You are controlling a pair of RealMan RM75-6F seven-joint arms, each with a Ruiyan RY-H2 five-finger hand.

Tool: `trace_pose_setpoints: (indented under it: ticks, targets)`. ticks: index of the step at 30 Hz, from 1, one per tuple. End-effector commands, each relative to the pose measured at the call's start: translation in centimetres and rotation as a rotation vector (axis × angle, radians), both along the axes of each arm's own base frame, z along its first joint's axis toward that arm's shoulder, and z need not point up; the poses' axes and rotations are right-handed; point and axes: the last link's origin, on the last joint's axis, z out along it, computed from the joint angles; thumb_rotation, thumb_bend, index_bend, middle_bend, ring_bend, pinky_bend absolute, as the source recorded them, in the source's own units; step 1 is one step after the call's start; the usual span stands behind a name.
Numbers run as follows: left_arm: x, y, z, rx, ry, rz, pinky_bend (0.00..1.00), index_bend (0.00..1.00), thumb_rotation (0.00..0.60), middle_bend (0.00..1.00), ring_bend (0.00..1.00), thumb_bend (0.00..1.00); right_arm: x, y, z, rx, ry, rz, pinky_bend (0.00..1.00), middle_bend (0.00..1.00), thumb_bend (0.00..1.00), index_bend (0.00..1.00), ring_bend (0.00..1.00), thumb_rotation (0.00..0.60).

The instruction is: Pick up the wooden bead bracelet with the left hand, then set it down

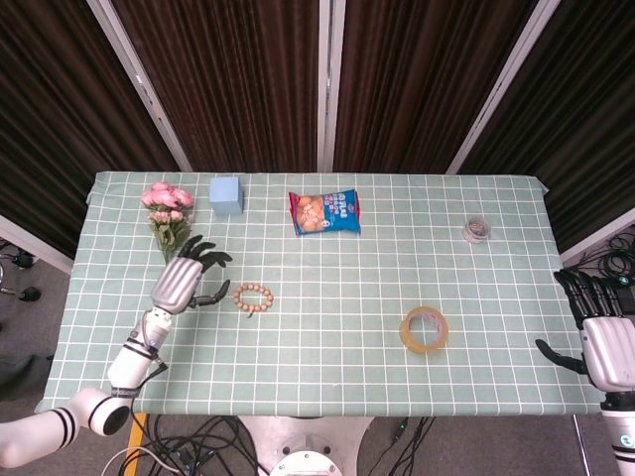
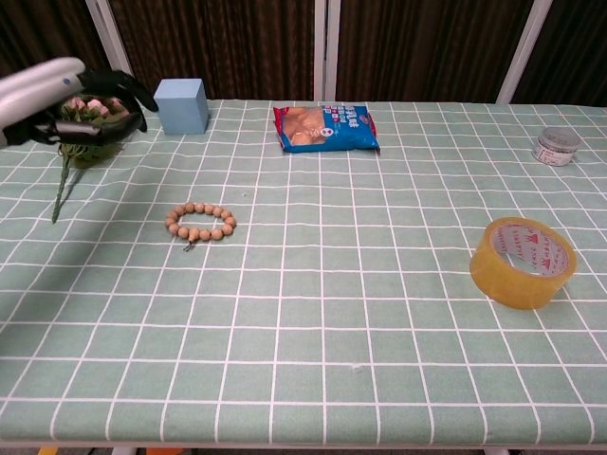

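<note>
Chest view: nearest, at four o'clock on the table [image 2: 303, 379], a tape roll [image 2: 524, 263] is seen, a squat, glossy, translucent amber ring standing on its flat side. The cloth is a pale green grid, matte and slightly rippled. At nine o'clock the bracelet [image 2: 200, 223] lies flat, a loop of round, smooth wooden beads with a small tail, touched by nothing. Just beyond it, at ten o'clock, the left hand [image 2: 95, 104] is held above the cloth with fingers spread and nothing grasped. The set-down is judged done; only clearing the hand away from the bracelet seems called for. Farther back, a crinkly snack bag [image 2: 325, 128], a blue cube [image 2: 182, 104], pink flowers [image 1: 165, 203] and a small tin [image 2: 556, 146] are found. In the head view, the right hand [image 1: 601, 337] is seen open and empty at the table's edge.
</note>
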Motion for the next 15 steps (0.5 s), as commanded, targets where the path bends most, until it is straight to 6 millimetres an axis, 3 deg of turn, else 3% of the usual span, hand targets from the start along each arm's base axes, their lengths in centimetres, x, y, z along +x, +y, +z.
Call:
trace_pose_setpoints:
  ticks: [1,5,9,15]
  targets:
    - [-2.9,0.2,5.1,0.197,0.044,0.079,0.07,0.29,0.576,0.36,0.14,0.36,-0.5,-0.2,0.2,0.023,0.002,-0.02,0.0,0.08,0.06,0.0,0.0,0.6]
    - [-6.5,-1.5,9.6,0.267,0.096,0.165,0.08,0.3,0.6,0.36,0.14,0.36,-0.8,-0.5,0.2,0.048,0.009,-0.03,0.0,0.08,0.07,0.0,0.0,0.6]
    - [-9.9,-5.3,13.1,0.287,0.163,0.26,0.06,0.3,0.6,0.35,0.14,0.36,-0.5,-0.7,-0.2,0.074,-0.012,0.003,0.0,0.07,0.08,0.0,0.0,0.6]
    - [-11.9,-11.4,14.8,0.319,0.2,0.32,0.05,0.3,0.6,0.34,0.14,0.36,0.3,-0.6,-1.2,0.082,-0.036,0.047,0.0,0.07,0.08,0.0,0.0,0.6]
